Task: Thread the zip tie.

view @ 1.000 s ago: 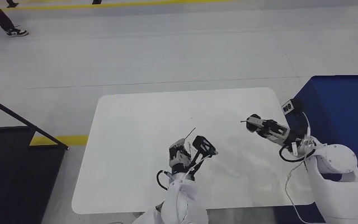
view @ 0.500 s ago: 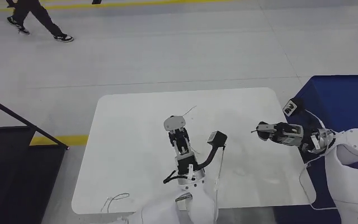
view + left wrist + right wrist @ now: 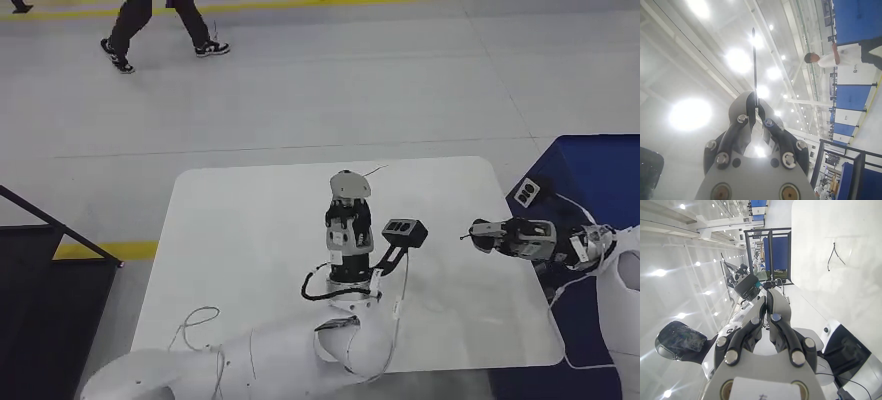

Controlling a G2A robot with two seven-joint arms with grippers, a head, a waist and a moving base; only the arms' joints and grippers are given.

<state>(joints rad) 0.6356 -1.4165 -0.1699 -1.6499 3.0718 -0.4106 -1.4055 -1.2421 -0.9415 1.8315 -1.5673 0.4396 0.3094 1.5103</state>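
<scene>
My left gripper (image 3: 756, 101) is shut on a thin black zip tie (image 3: 754, 66), whose strap sticks straight out past the fingertips. In the top view this gripper (image 3: 349, 182) is held over the middle of the white table (image 3: 230, 290), and the zip tie's tip (image 3: 373, 171) points toward the far right. My right gripper (image 3: 478, 236) hangs over the table's right side, apart from the left one. It is shut (image 3: 768, 295), with a thin dark stub (image 3: 465, 238) poking from its tip. The right wrist view catches the left gripper (image 3: 728, 265) farther off.
A second thin black strip (image 3: 831, 258) lies flat on the table. A loose white cable (image 3: 195, 325) hangs at the near left edge. A blue panel (image 3: 600, 180) stands to the right and a dark frame (image 3: 40, 300) to the left.
The left arm has swung up and away from the robot toward the table's middle, carrying the zip tie. The right gripper has drifted a little to the right.
</scene>
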